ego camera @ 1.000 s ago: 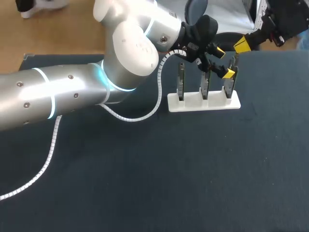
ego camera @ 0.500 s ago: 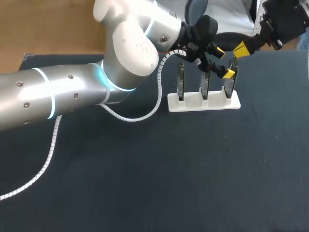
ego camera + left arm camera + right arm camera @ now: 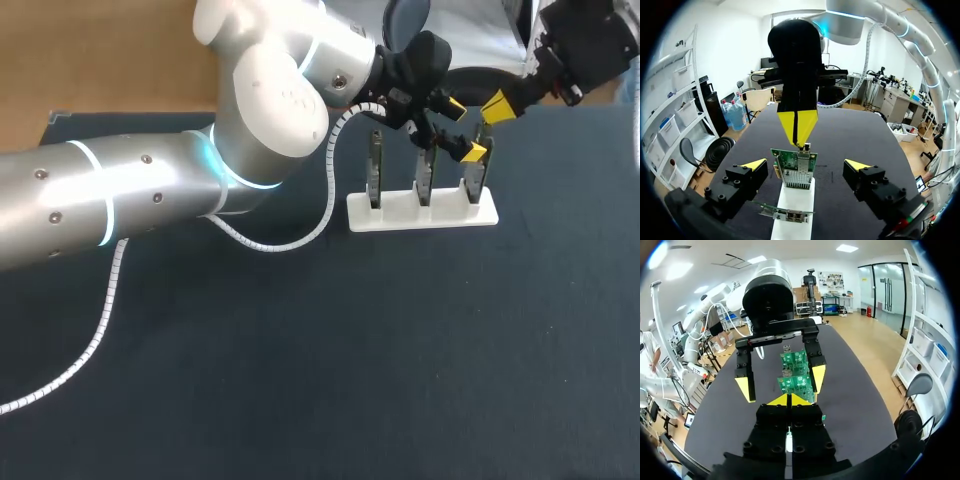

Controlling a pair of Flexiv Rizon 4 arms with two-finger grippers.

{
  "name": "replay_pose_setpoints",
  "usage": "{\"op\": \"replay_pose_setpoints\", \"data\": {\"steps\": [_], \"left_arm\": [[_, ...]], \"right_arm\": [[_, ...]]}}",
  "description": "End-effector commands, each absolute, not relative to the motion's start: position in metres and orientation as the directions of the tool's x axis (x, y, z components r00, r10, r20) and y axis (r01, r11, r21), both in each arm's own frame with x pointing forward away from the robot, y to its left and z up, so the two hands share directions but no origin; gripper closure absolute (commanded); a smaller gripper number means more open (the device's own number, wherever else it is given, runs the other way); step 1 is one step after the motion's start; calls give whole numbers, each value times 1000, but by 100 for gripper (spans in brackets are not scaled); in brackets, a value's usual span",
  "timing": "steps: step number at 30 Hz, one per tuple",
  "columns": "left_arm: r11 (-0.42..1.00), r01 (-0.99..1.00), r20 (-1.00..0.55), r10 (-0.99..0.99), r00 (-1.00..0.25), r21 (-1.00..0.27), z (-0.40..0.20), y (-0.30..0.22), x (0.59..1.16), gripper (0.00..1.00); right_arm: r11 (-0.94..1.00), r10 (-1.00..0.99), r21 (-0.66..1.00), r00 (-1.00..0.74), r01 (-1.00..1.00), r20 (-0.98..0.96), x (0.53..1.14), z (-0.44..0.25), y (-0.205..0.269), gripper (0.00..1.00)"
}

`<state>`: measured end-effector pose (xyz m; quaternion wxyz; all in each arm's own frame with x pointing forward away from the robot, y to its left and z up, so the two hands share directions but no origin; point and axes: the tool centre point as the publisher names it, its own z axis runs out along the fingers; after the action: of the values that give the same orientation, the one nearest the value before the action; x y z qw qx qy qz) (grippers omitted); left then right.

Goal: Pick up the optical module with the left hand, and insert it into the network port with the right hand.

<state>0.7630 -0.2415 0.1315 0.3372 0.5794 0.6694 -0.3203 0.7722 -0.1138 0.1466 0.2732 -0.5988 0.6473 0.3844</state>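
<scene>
Here I am over the table (image 3: 300,380), a dark navy matte cloth top spreading flat and evenly lit right across the head view, its far left corner (image 3: 55,116) showing sharp, the same dark surface running ahead in both my wrist views.

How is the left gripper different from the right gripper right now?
The left gripper has its fingers wide apart; the right gripper is closed, yellow tips together. The left gripper has a green circuit board between its fingers; the right gripper is up by that board's top edge. Both have black fingers with yellow tips.
</scene>
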Motion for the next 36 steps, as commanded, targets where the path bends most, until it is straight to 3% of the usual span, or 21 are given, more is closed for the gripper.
{"op": "replay_pose_setpoints", "data": {"steps": [1,36], "left_arm": [[124,992,-819,564,-103,-40,132,-242,764,0],[124,992,-819,564,-103,-40,132,-242,764,0]], "right_arm": [[-15,-569,182,-142,-983,-810,774,141,-114,100],[10,-532,173,-152,-985,-833,774,145,-116,100]]}}
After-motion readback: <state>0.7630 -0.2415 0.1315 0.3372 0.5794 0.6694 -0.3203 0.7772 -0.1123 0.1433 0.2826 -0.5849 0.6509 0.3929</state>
